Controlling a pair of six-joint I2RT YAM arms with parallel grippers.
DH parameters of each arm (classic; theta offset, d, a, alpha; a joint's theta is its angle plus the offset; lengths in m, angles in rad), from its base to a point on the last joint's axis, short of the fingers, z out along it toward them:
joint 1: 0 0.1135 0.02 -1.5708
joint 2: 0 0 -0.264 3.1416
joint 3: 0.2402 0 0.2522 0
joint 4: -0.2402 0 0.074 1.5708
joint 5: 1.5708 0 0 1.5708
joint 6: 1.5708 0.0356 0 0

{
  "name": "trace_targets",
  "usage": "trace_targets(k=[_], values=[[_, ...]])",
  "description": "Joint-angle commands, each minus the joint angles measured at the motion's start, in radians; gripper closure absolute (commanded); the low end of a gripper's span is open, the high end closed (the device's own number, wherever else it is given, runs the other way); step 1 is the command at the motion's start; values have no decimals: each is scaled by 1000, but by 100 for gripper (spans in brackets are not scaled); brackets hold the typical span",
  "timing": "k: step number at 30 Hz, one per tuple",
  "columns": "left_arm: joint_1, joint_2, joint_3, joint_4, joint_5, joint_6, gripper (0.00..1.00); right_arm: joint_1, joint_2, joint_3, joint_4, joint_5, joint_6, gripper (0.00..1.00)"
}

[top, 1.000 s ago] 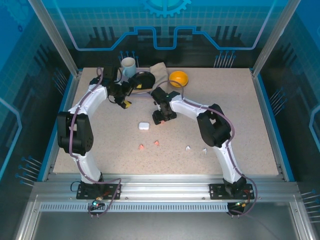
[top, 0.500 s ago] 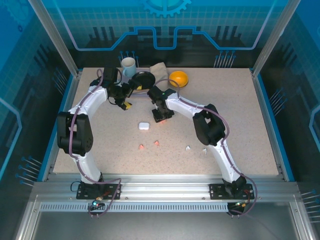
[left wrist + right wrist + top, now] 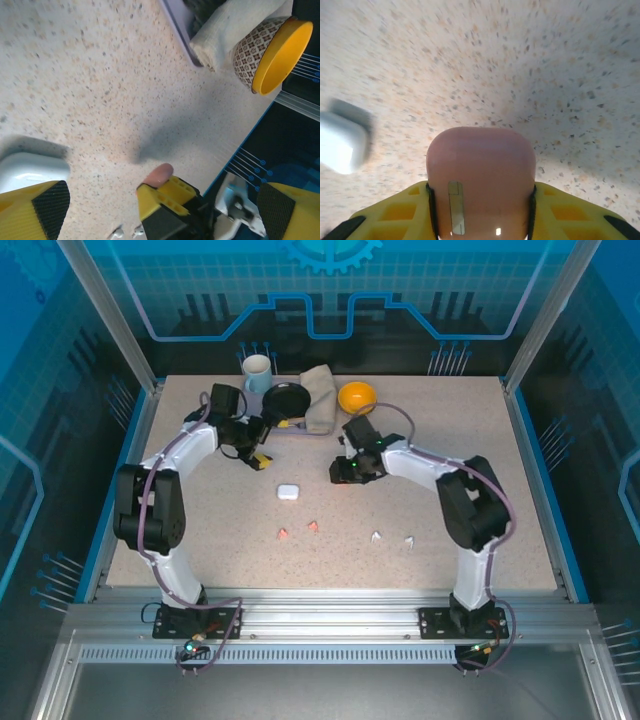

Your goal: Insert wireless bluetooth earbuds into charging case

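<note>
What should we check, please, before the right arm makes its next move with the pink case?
1. Grip: the right gripper is shut on the pink case: ok.
2. The left gripper is open and holding nothing: ok.
3. Lid of the pink case is open: no.
4. Two pink earbuds lie free on the table: ok.
5. The white case sits apart from the held case: ok.

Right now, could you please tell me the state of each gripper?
Left gripper: open, holding nothing.
Right gripper: closed on the pink charging case.
</note>
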Motion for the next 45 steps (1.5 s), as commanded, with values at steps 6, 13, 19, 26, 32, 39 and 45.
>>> trace_targets(k=[6, 13, 19, 26, 32, 39, 45], values=[[-125, 14, -60, 254, 143, -306, 1, -29, -247, -218, 430, -158, 70, 72], [-200, 65, -50, 441, 190, -500, 1, -53, -335, -285, 493, -191, 63, 73], [-247, 96, -38, 538, 217, -596, 1, -60, -347, -305, 510, -177, 69, 74], [-277, 97, -73, 634, 218, -668, 2, -66, -339, -304, 516, -169, 70, 74], [-276, 102, -79, 608, 201, -625, 6, -84, -322, -314, 509, -152, 81, 74], [-195, 38, -7, 297, 99, -315, 1, -136, -310, -305, 341, -28, 154, 52], [-135, -6, 82, 37, -11, -57, 1, -123, -140, -56, 90, -18, 39, 23]])
